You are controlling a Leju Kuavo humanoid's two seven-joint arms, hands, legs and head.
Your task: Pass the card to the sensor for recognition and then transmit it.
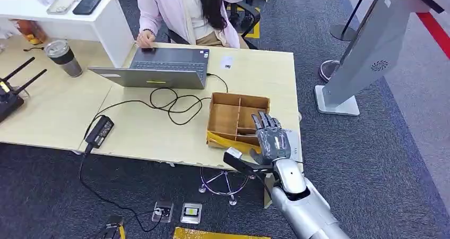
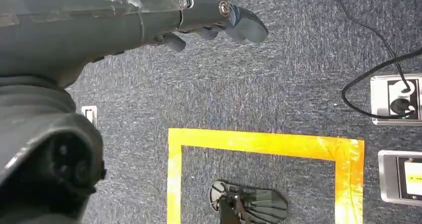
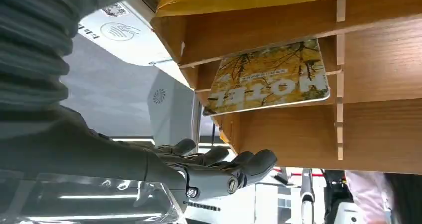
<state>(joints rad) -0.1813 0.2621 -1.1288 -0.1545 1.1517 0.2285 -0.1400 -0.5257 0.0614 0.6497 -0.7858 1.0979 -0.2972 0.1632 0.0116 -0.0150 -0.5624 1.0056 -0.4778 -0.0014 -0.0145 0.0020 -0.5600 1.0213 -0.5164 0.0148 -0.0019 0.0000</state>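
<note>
Right hand (image 1: 272, 138) hovers over the near right corner of the wooden divided tray (image 1: 223, 117), fingers stretched out flat and apart, holding nothing — its palm faces down and its fingertips reach past the tray's small near compartments to the right edge of the larger far right one. From the head view the hand covers that corner, so what lies beneath it is hidden there. In the right wrist view the card (image 3: 268, 77) shows plainly: yellow, with an autumn-tree print and white lettering that reads upside down, lying tilted in one of the tray's narrow slots with its edges resting against the wooden dividers. The right hand's fingers (image 3: 234, 167) are just beside the tray in that view and not touching the card.

Left hand (image 2: 209, 17) hangs over dark carpet, its fingers loosely extended with nothing in them; much of it is cut off by the grey wrist cover. Below it lie a yellow tape square (image 2: 259, 142) and floor sockets (image 2: 398, 99) with a black cable plugged in.

On the table (image 1: 58, 106) sit a laptop (image 1: 159, 69), its power brick (image 1: 99, 130) and looped cable, a tumbler (image 1: 63, 58) and a router (image 1: 10, 93) cut off by the picture's edge. A person (image 1: 185, 10) sits behind the laptop, one hand at its keyboard. A grey kiosk stand (image 1: 366, 53) rises to the right — its top is out of frame, and whether it carries the sensor cannot be told.
</note>
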